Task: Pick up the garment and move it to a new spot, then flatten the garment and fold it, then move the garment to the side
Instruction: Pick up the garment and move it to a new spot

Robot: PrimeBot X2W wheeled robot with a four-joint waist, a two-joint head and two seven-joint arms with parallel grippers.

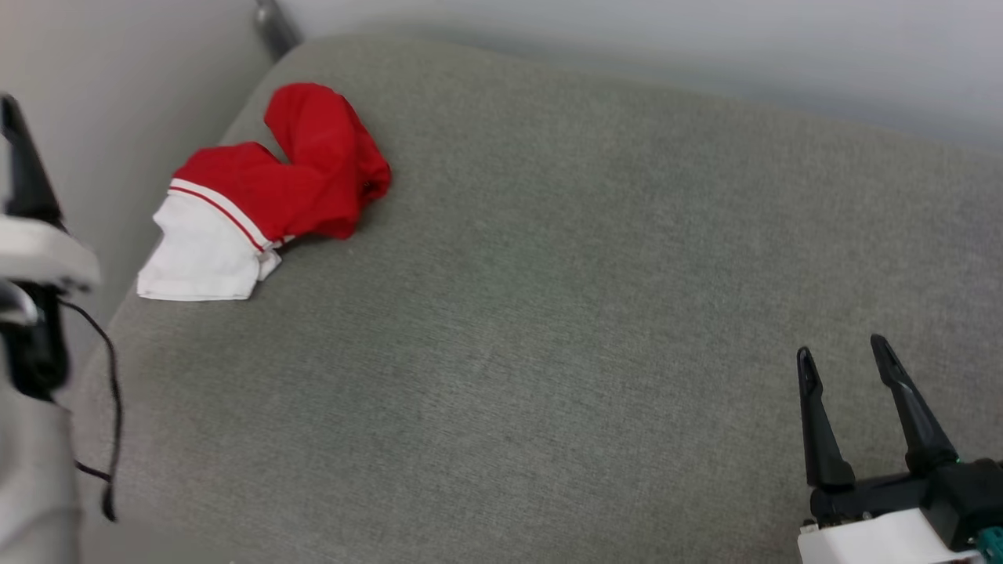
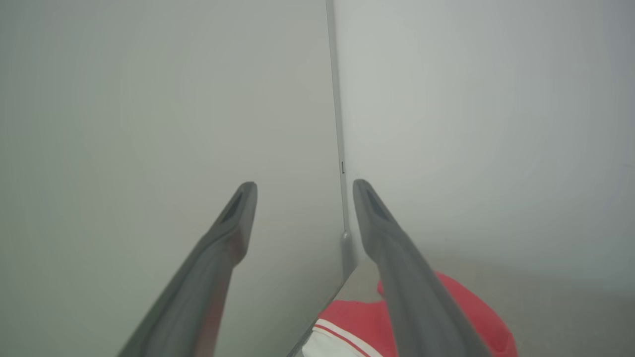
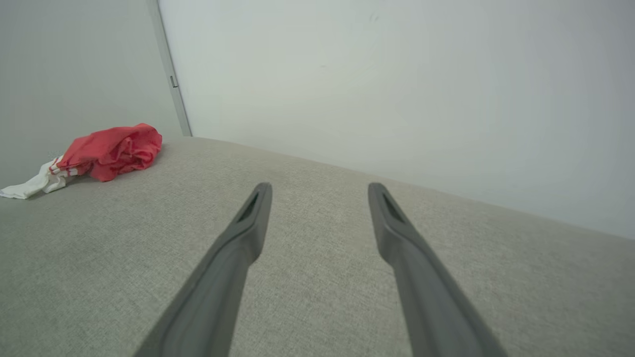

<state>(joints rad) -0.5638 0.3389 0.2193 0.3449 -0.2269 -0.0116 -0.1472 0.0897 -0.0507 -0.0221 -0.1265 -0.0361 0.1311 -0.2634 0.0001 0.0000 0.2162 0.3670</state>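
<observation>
Looking down through the head view, I see the garment point(image 1: 298, 180) in the upper left of the frame. It lies in a crumpled heap on the soft grey cushion point(image 1: 548, 329), close to the cushion's left edge and near its far corner. Most of the heap is red. A white sleeve sticks out at the lower left of the heap, with a red-and-white stripe where the white meets the red.

My right end effector point(image 1: 842, 348) is in the lower right of the frame, well apart from the garment. Its two dark fingers point up and stand apart, and they hold nothing. In the right wrist view the fingers are over the cushion, and the garment looks small in the upper left, next to a pale wall point(image 3: 397, 74).

My left end effector point(image 2: 303, 184) shows best in the left wrist view. Its fingers stand apart too, and they hold nothing. They point at the pale wall, and a thin grey strip point(image 2: 337, 124) runs down between them. The garment peeks out at the bottom of that frame, partly behind the right-hand finger. In the head view the left arm is a blurry shape at the left edge, with a thin black cable point(image 1: 114, 376) hanging by it.
</observation>
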